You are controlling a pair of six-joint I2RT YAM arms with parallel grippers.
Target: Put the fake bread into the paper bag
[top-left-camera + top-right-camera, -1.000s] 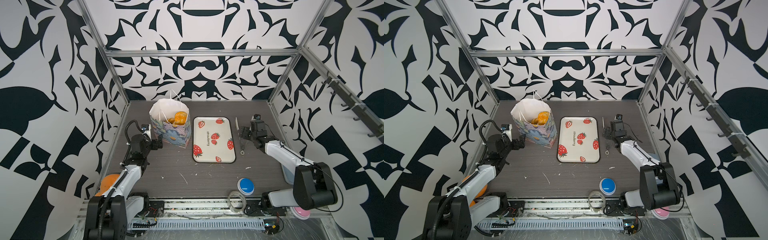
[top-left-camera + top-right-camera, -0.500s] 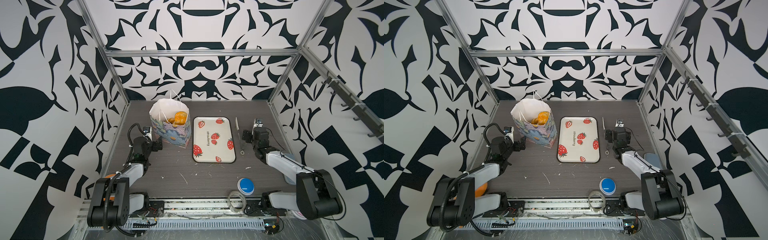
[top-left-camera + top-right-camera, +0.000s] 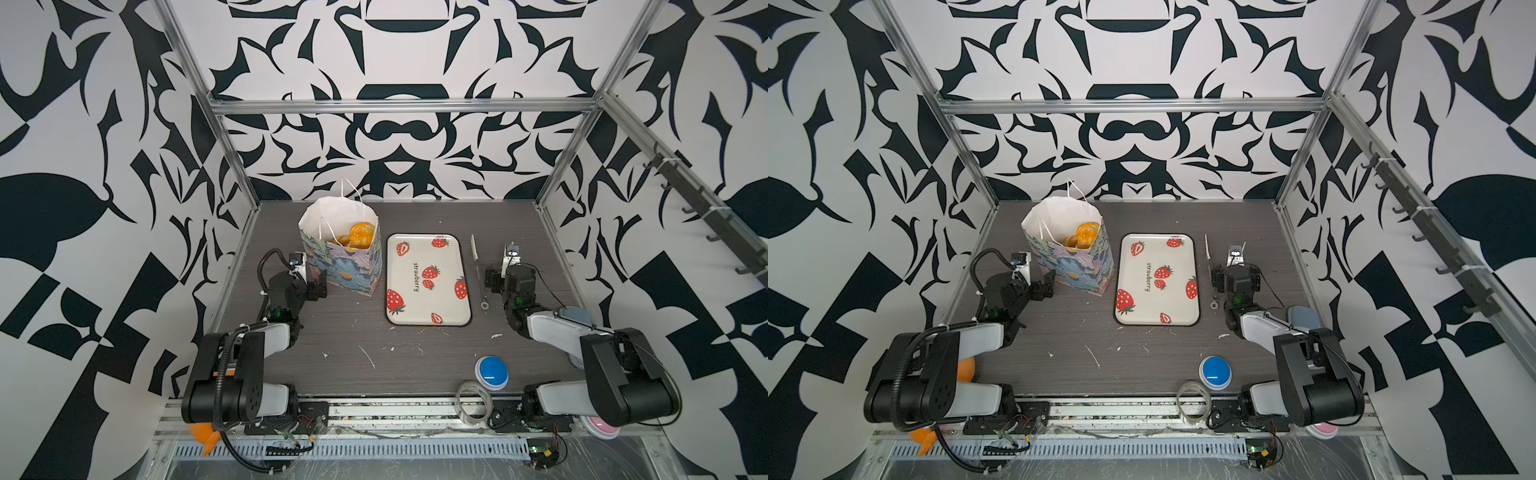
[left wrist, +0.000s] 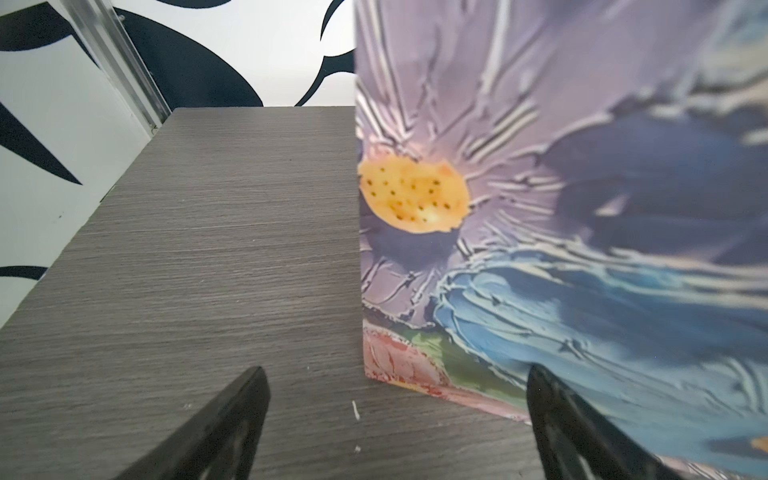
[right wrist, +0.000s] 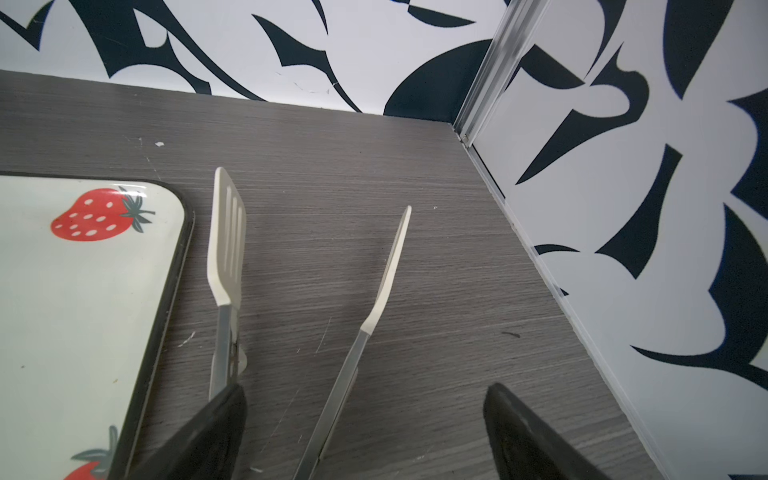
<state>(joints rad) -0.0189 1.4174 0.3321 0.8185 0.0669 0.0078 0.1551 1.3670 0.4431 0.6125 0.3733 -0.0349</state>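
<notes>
The fake bread (image 3: pixel 359 235) sits inside the upright paper bag (image 3: pixel 353 270) (only orange tops show). The left gripper (image 4: pixel 397 374) stands wide and empty at the bag's lower corner; the right gripper (image 5: pixel 365 390), equally wide, holds nothing by the tongs (image 5: pixel 226 232).

Glossy fake bread (image 3: pixel 360 233) in a paper bag (image 3: pixel 353 270); matt wood-grain table (image 3: pixel 353 332).

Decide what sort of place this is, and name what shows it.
Probably a robot lab test cell: two black-and-grey robot arms mounted at a grey wood-grain table, black-and-white patterned wall panels on an aluminium frame, and glossy orange toy bread in a flowered paper bag.
</notes>
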